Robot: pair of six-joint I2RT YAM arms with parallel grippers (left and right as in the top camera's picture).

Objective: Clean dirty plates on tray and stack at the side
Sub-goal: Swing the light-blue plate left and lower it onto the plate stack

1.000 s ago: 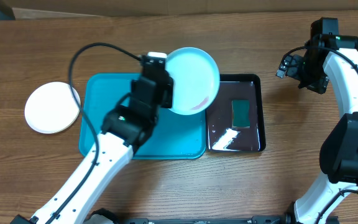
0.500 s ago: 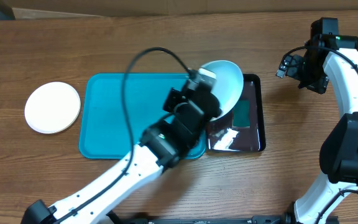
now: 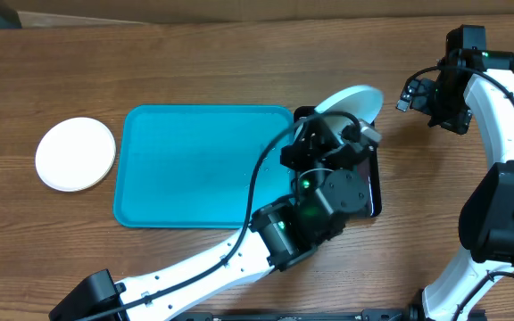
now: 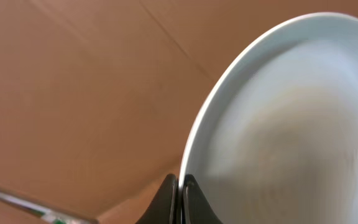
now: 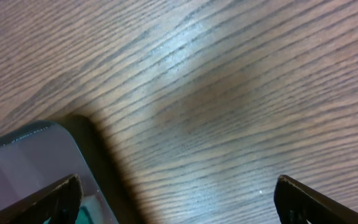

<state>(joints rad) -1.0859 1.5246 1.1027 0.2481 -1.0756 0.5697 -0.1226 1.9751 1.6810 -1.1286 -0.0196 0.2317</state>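
Observation:
My left gripper (image 4: 180, 190) is shut on the rim of a light-blue-rimmed plate (image 4: 284, 124) and holds it tilted on edge. In the overhead view that plate (image 3: 351, 101) sticks up above the far edge of the black tray (image 3: 375, 183). The turquoise tray (image 3: 203, 165) lies flat with nothing on it. A white plate (image 3: 75, 153) sits on the table left of the tray. My right gripper (image 5: 178, 196) is open and empty above bare wood, just right of the black tray's corner (image 5: 23, 155). In the overhead view it (image 3: 418, 94) hovers at the far right.
The left arm (image 3: 310, 201) covers most of the black tray, hiding the green sponge in the overhead view. A sliver of green (image 5: 82, 214) shows by the right gripper's left finger. The table's far edge runs along the top.
My left arm has swung right, carrying the light-blue plate from over the turquoise tray to over the black tray, tilting it more on edge. The right arm has not moved.

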